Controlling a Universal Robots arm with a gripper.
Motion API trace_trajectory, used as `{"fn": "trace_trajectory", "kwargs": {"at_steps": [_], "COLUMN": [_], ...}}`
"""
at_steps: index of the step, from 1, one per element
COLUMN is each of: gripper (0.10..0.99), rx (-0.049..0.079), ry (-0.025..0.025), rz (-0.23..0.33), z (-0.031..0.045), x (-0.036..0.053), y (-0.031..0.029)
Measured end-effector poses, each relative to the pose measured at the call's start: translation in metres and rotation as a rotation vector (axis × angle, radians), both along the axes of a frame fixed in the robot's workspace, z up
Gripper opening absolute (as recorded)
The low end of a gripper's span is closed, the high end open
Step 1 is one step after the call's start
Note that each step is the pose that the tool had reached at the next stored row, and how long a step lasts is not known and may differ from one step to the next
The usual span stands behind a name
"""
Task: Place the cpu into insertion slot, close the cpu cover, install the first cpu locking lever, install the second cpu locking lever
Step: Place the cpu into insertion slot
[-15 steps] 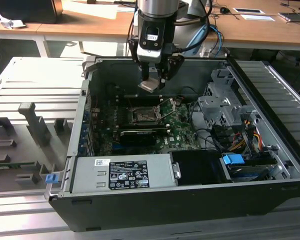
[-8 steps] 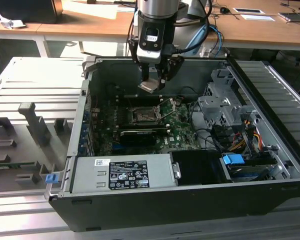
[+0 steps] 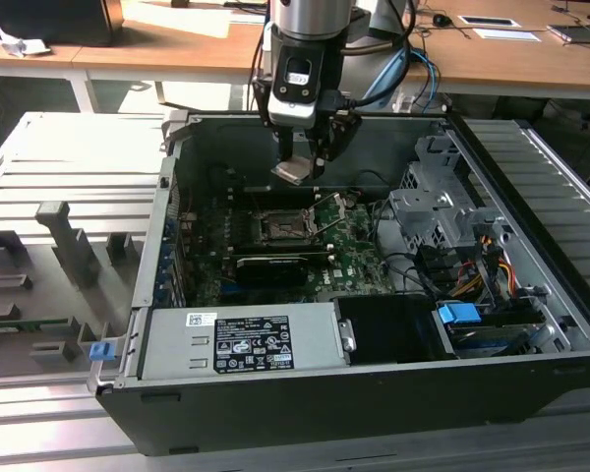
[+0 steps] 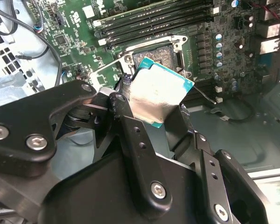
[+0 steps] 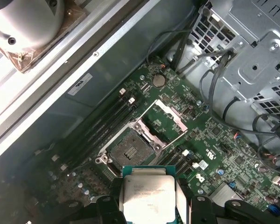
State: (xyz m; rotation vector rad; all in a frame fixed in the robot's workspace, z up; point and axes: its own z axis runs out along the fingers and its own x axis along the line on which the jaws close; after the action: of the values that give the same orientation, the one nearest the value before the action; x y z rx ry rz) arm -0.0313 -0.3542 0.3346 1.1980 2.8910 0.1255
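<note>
Overhead, black two-fingered gripper (image 3: 303,162) was clamped on small flat silvery square cpu (image 5: 148,196), above uncovered black square insertion slot (image 5: 129,150).

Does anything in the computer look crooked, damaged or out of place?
Nothing stands out. The tool holds the cpu above the board, apart from the open slot; the cover stands open.

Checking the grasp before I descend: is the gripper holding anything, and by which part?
Yes. The gripper holds the cpu, its fingers clamped on two opposite side edges, leaving the metal face bare. The insertion slot is uncovered.
</note>
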Motion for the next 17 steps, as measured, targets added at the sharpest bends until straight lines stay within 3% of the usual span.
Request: {"fn": "trace_trajectory", "kwargs": {"at_steps": [10,17], "gripper": [0.533,0.533], "rx": [0.000,0.000], "ry": [0.0001,0.0000], "rz": [-0.022,-0.126], "z": [-0.0022,-0.0032], "x": [0.0000,0.0000], "y": [0.0000,0.0000]}}
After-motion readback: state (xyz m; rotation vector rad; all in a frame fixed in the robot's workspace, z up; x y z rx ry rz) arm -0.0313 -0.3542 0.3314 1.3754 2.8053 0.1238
